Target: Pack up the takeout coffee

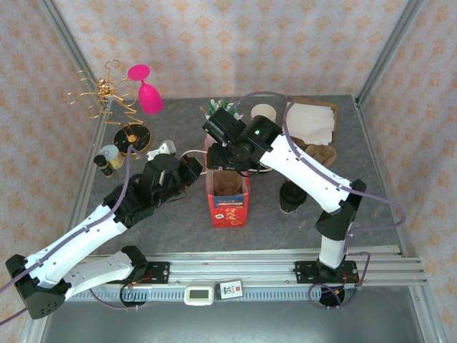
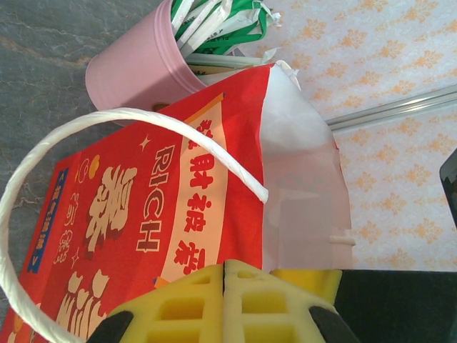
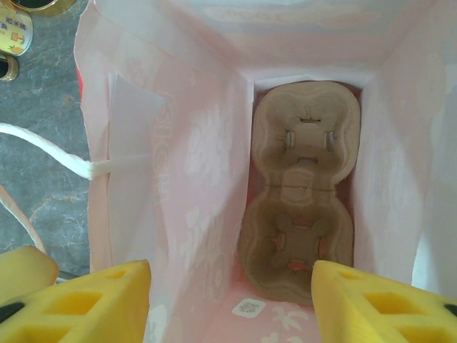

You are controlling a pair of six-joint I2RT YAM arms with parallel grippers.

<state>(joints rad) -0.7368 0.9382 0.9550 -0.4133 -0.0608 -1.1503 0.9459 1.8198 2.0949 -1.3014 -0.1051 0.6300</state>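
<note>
Left gripper (image 2: 223, 286), jaws pressed together at the red paper bag's (image 1: 228, 211) 9 o'clock rim. Right gripper (image 3: 228, 286), jaws spread over its mouth; cup tray (image 3: 300, 193) inside. Coffee cup (image 1: 293, 196) on surface (image 1: 178, 229), bag's 3 o'clock.

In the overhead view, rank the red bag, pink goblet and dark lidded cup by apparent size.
Red bag, largest; pink goblet; dark lidded cup, smallest, though the right arm partly covers it.
</note>
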